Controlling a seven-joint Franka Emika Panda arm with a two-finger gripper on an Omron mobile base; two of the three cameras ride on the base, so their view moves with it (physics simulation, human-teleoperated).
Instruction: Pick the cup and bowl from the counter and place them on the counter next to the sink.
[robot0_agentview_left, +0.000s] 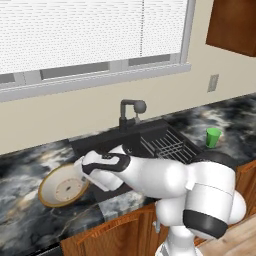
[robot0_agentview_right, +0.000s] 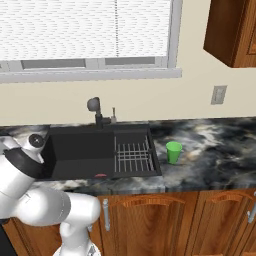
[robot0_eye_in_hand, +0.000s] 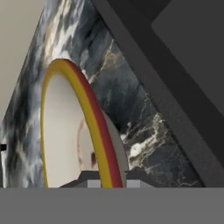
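The bowl (robot0_agentview_left: 61, 188), tan outside and cream inside, sits tilted on the black marble counter (robot0_agentview_left: 20, 220) just left of the sink (robot0_agentview_left: 102, 146). My gripper (robot0_agentview_left: 84, 174) reaches down to its right rim. In the hand view the rim of the bowl (robot0_eye_in_hand: 61, 131) runs between the fingertips of the gripper (robot0_eye_in_hand: 109, 183), which is shut on it. The small green cup (robot0_agentview_left: 213, 137) stands upright on the counter right of the sink, far from the gripper. From the right base view, the cup (robot0_agentview_right: 174, 152) stands just right of the sink (robot0_agentview_right: 82, 152).
A dark curved faucet (robot0_agentview_left: 127, 112) rises behind the basin. A ribbed draining rack (robot0_agentview_left: 165, 145) fills the sink's right side. Wall and window run along the back of the counter (robot0_agentview_right: 215, 145), and a wooden cabinet (robot0_agentview_right: 232, 30) hangs at the upper right.
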